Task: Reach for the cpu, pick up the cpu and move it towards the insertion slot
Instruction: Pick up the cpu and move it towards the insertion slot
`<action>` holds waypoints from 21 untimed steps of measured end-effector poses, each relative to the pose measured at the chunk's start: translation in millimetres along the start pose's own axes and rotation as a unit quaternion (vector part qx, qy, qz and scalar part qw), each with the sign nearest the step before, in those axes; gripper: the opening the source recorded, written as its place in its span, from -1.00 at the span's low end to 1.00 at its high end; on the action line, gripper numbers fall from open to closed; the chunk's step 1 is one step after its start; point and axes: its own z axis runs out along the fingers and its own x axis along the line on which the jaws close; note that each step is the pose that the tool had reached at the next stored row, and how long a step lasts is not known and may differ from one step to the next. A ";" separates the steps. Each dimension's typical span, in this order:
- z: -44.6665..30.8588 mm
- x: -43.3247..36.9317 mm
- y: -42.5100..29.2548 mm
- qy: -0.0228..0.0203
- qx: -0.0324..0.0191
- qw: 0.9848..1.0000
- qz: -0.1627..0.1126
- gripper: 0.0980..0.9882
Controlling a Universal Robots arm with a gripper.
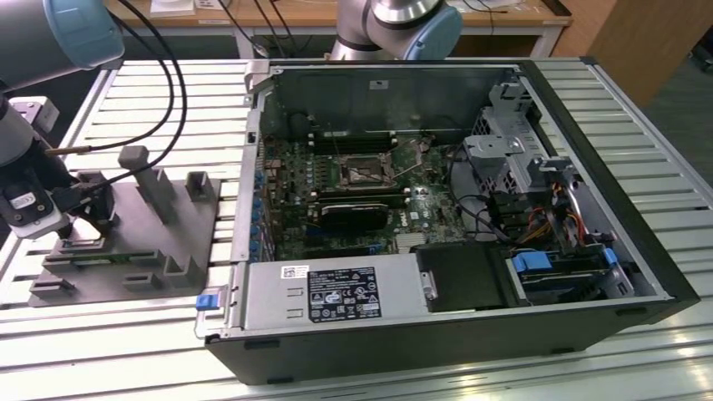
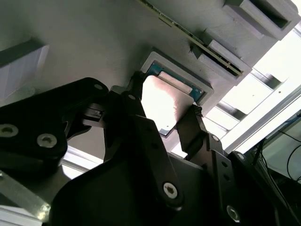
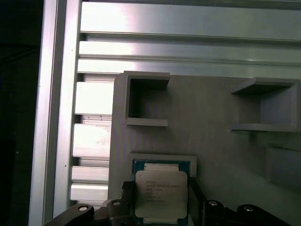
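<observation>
The black fingers (image 2: 141, 120) pinch the small, flat, square, silver-topped cpu (image 3: 161, 193) by two opposite edges. It sits in a shallow recess of the grey plastic fixture block (image 3: 211, 136).

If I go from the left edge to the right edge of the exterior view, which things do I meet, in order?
The end effector → tall grey post of the fixture → insertion slot on the board → blue plastic handle in the case.
</observation>
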 end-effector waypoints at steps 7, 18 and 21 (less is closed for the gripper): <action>-2.6 0.0 0.2 0.000 0.000 1.000 0.000 0.00; -20.6 0.0 1.3 0.000 0.000 1.000 0.000 0.00; -26.0 0.0 1.7 0.000 0.000 1.000 0.000 0.00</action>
